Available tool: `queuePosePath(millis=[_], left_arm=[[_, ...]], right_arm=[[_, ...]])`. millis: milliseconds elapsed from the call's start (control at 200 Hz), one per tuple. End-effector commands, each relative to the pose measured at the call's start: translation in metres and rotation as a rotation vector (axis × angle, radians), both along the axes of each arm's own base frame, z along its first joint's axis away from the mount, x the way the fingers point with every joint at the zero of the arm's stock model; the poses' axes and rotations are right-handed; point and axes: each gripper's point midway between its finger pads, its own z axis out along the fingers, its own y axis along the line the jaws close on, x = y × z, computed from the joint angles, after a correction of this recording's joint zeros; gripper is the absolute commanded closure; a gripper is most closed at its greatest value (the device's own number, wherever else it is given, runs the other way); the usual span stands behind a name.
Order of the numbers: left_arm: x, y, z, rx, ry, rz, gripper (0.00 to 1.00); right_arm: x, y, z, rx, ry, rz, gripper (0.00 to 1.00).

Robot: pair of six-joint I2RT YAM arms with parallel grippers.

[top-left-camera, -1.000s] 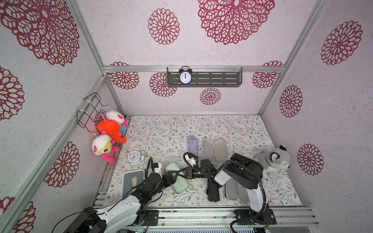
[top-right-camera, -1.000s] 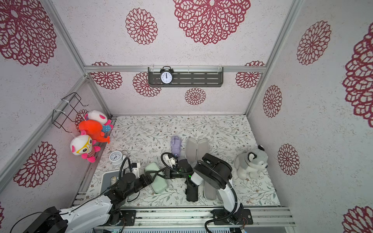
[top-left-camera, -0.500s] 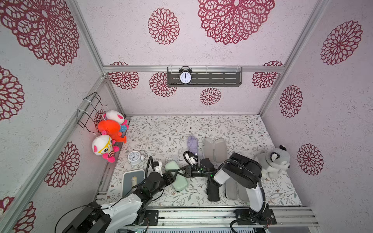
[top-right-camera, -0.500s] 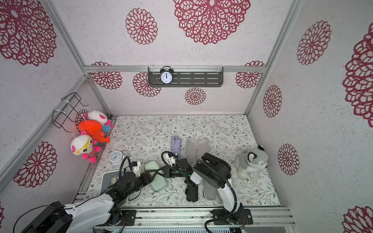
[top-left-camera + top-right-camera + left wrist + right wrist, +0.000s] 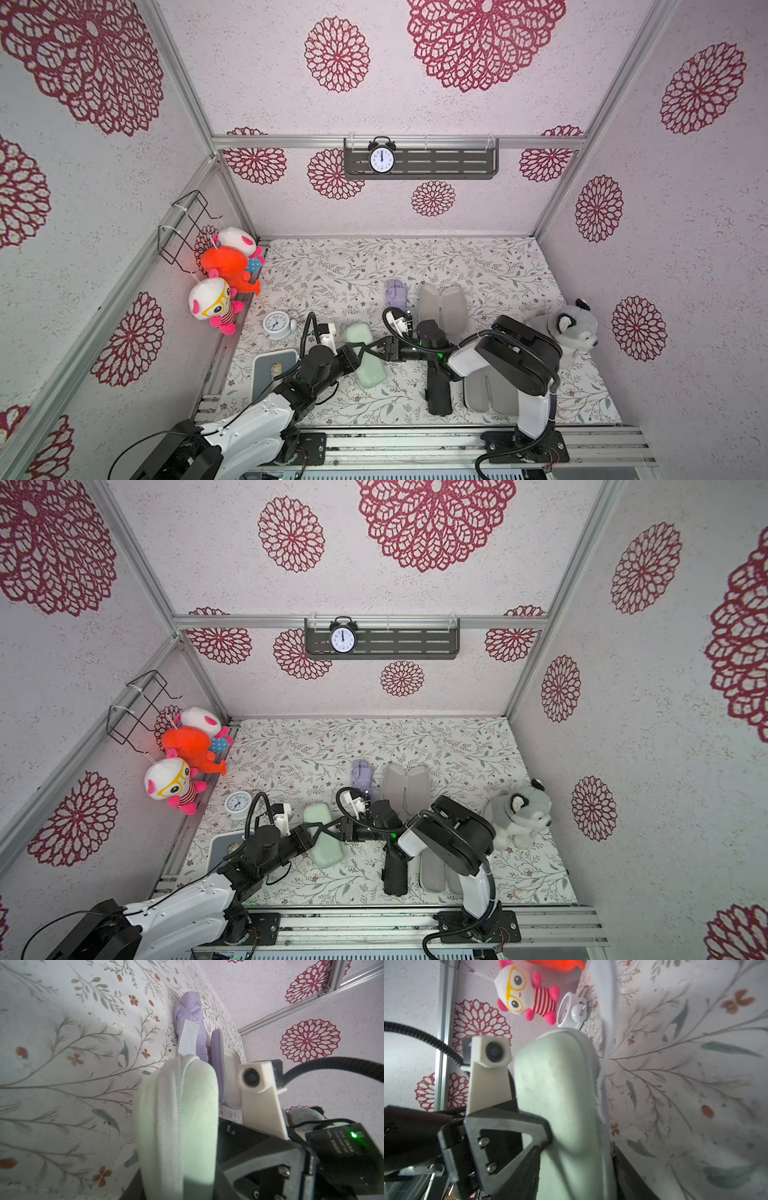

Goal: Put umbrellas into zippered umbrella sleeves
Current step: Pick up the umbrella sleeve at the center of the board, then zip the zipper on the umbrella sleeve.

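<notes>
A closed mint green sleeve (image 5: 365, 359) is held up above the front middle of the table, between both grippers. My left gripper (image 5: 360, 353) comes from the left and is shut on its long side; its upper finger dents the shell in the right wrist view. My right gripper (image 5: 380, 350) faces it from the right, open, with the sleeve (image 5: 560, 1095) still between its fingers. Behind lie a lilac umbrella (image 5: 395, 291) and an open lilac sleeve (image 5: 442, 307) showing grey lining. A black umbrella (image 5: 438, 390) lies beside an open black sleeve (image 5: 484, 392), partly under the right arm.
A grey tray (image 5: 264, 365) sits at the front left, with a white alarm clock (image 5: 276, 324) behind it. A husky plush (image 5: 561, 332) stands at the right wall. Plush toys (image 5: 220, 270) hang on the left wall.
My left gripper has closed onto the mint green sleeve. My right gripper's jaws have opened from their earlier grip on it. Neither arm has shifted much.
</notes>
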Motion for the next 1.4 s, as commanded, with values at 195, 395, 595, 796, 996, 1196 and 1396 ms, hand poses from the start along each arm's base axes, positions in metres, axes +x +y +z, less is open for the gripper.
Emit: queuePosePath(millis=[195, 395, 595, 796, 996, 1196, 1396], left_arm=[[0.021, -0.018, 0.054, -0.028, -0.134, -0.139, 0.8], [0.031, -0.022, 0.089, -0.027, -0.204, -0.228, 0.87], [0.037, -0.03, 0.12, -0.102, -0.275, -0.315, 0.92], [0.034, -0.042, 0.143, -0.168, -0.316, -0.44, 0.93], [0.033, -0.051, 0.168, -0.21, -0.365, -0.517, 0.92], [0.027, -0.058, 0.182, -0.26, -0.388, -0.579, 0.93], [0.026, -0.061, 0.184, -0.271, -0.39, -0.611, 0.93]], right_arm=[[0.034, -0.042, 0.07, -0.15, -0.401, -0.105, 0.43], [0.063, -0.084, 0.109, -0.236, -0.619, -0.24, 0.43], [0.06, -0.113, 0.146, -0.236, -0.987, -0.317, 0.44], [0.042, -0.122, 0.139, -0.329, -1.256, -0.223, 0.46], [0.021, -0.112, 0.133, -0.281, -1.463, -0.087, 0.47], [0.02, -0.115, 0.136, -0.257, -1.599, -0.143, 0.5], [0.03, -0.106, 0.137, -0.279, -1.599, -0.124, 0.58]])
